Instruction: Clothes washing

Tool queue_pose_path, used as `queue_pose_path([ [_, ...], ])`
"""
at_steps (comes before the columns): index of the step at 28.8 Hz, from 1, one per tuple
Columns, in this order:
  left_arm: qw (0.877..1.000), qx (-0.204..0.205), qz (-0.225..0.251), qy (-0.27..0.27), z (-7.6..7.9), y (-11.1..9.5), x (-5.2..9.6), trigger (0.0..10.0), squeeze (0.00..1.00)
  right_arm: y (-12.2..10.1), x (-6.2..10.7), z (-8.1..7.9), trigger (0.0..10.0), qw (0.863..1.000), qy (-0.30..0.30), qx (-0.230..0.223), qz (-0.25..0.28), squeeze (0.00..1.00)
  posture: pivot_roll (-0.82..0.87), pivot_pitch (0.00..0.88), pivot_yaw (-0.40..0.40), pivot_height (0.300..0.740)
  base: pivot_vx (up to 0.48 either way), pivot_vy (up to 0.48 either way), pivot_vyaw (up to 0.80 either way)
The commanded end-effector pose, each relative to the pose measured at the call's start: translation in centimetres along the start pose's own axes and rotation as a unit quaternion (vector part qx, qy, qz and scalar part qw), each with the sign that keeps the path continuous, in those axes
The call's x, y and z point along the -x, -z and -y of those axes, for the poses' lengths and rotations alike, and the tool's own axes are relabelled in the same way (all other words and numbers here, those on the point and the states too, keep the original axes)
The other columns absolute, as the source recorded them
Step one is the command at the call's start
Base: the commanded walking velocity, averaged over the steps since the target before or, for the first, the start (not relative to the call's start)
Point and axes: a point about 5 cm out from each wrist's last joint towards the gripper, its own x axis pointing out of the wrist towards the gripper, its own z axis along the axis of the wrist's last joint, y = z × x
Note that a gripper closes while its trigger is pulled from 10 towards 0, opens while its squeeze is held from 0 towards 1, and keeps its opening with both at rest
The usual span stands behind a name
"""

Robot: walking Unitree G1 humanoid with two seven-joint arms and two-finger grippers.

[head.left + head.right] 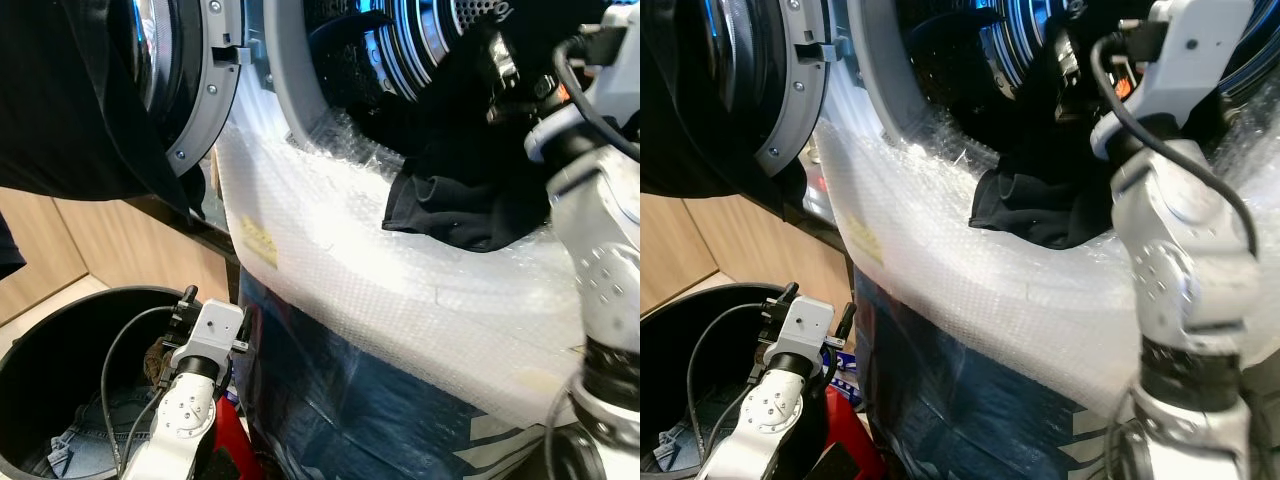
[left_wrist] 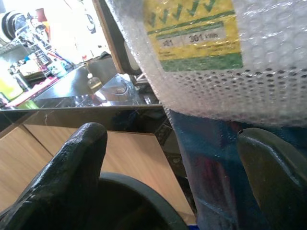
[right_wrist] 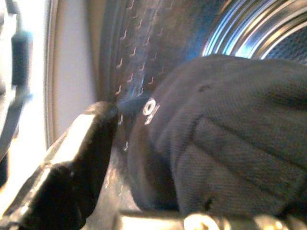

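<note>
Black knit garment [image 1: 455, 205] hangs half out of the drum opening [image 1: 400, 50], its lower fold draped over the bubble-wrapped washer front [image 1: 400, 290]. Right gripper [image 3: 129, 139] is at the drum mouth with cloth bunched between its fingers, apparently pinched. Fabric looks soft, limp and light; judged best held at a thick bunched fold. Left gripper [image 2: 168, 167] hangs spread over the black basket [image 1: 60, 330].

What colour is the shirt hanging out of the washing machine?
Black. The shirt drapes over the washing machine's door opening, clearest in the left eye view.
</note>
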Motion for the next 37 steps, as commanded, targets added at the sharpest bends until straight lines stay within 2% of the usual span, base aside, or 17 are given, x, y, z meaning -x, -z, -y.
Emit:
queue_pose_path([
  [1, 1.000, 0.001, 0.000, 0.002, 0.2, -0.2, -0.1, 10.0, 0.00, 0.1, 1.0, -0.6, 10.0, 0.998, -0.036, 0.052, -0.023, 0.00, 0.06, 0.074, -0.097, 0.740, 0.000, 0.000, 0.00],
  [4, 1.000, -0.002, 0.003, 0.006, 0.1, -0.4, -0.2, 10.0, 0.00, -0.2, 1.4, -0.5, 10.0, 0.997, -0.041, 0.062, -0.013, 0.00, 0.05, 0.084, -0.095, 0.740, 0.000, 0.000, 0.00],
  [7, 1.000, -0.002, 0.003, 0.004, 0.0, -0.4, -0.3, 10.0, 0.00, -0.3, 1.4, -0.5, 10.0, 0.998, -0.037, 0.053, -0.017, 0.00, 0.06, 0.079, -0.099, 0.740, 0.000, 0.000, 0.00],
  [9, 1.000, -0.001, 0.003, 0.002, -0.1, -0.4, -0.3, 10.0, 0.00, -0.2, 1.6, -0.9, 10.0, 0.997, -0.052, 0.059, -0.027, 0.00, 0.06, 0.075, -0.098, 0.740, 0.000, 0.000, 0.00],
  [12, 1.000, 0.000, 0.003, 0.001, 0.0, -0.4, -0.3, 10.0, 0.00, -0.9, 2.0, -1.2, 10.0, 0.995, -0.077, 0.062, -0.015, 0.00, 0.05, 0.071, -0.096, 0.740, 0.000, 0.000, 0.00],
  [14, 1.000, 0.000, 0.002, 0.004, 0.1, -0.3, -0.2, 10.0, 0.00, -1.6, 2.6, -1.4, 10.0, 0.992, -0.102, 0.072, 0.012, 0.00, 0.05, 0.063, -0.093, 0.740, 0.000, 0.000, 0.00],
  [18, 1.000, -0.001, 0.002, 0.010, 0.3, -0.3, -0.1, 10.0, 0.00, -1.4, 3.2, -1.6, 10.0, 0.989, -0.123, 0.082, 0.003, 0.00, 0.05, 0.056, -0.088, 0.740, 0.000, 0.000, 0.00],
  [19, 1.000, 0.000, 0.003, 0.012, 0.4, -0.3, -0.1, 10.0, 0.00, -1.0, 3.4, -1.8, 10.0, 0.989, -0.124, 0.082, -0.011, 0.22, 0.04, 0.052, -0.086, 0.740, 0.000, 0.000, 0.00],
  [20, 1.000, 0.000, 0.003, 0.013, 0.5, -0.3, -0.2, 10.0, 0.00, -0.4, 3.4, -2.1, 10.0, 0.991, -0.114, 0.073, -0.021, 1.00, 0.04, 0.048, -0.084, 0.740, 0.000, 0.000, 0.00],
  [21, 1.000, 0.000, 0.005, 0.015, 0.5, -0.4, -0.4, 10.0, 0.00, 0.7, 2.8, -3.1, 10.0, 0.998, -0.060, 0.023, -0.023, 1.00, 0.03, 0.047, -0.086, 0.740, 0.000, 0.000, 0.00],
  [23, 1.000, 0.000, 0.008, 0.017, 0.6, -0.5, -0.5, 10.0, 0.00, 1.7, 2.5, -3.9, 10.0, 0.999, -0.014, -0.024, -0.037, 1.00, 0.04, 0.043, -0.090, 0.740, 0.000, 0.000, 0.00],
  [25, 1.000, 0.000, 0.009, 0.017, 0.7, -0.6, -0.5, 10.0, 0.00, 2.2, 2.5, -4.1, 10.0, 0.998, 0.003, -0.038, -0.047, 1.00, 0.04, 0.043, -0.090, 0.740, 0.000, 0.000, 0.00],
  [26, 1.000, 0.000, 0.010, 0.017, 0.7, -0.6, -0.5, 10.0, 0.00, 2.8, 2.7, -4.6, 10.0, 0.998, 0.002, -0.038, -0.055, 0.09, 0.04, 0.040, -0.090, 0.740, 0.000, 0.000, 0.00],
  [28, 1.000, 0.000, 0.011, 0.017, 0.7, -0.7, -0.5, 10.0, 0.00, 3.1, 2.9, -5.0, 10.0, 0.998, 0.000, -0.037, -0.060, 0.09, 0.04, 0.040, -0.090, 0.740, 0.000, 0.000, 0.00],
  [29, 1.000, 0.001, 0.011, 0.016, 0.7, -0.7, -0.4, 10.0, 0.00, 4.0, 3.5, -6.0, 10.0, 0.997, -0.013, -0.024, -0.071, 0.00, 0.04, 0.038, -0.089, 0.740, 0.000, 0.000, 0.00],
  [32, 1.000, 0.001, 0.011, 0.016, 0.7, -0.6, -0.4, 10.0, 0.00, 4.3, 4.0, -6.6, 10.0, 0.997, -0.015, -0.017, -0.073, 0.00, 0.04, 0.038, -0.090, 0.740, 0.000, 0.000, 0.00],
  [37, 1.000, 0.002, 0.010, 0.017, 0.7, -0.6, -0.3, 10.0, 0.00, 3.6, 4.7, -5.8, 10.0, 0.999, -0.005, -0.009, -0.049, 0.00, 0.04, 0.038, -0.096, 0.740, 0.000, 0.000, 0.00],
])
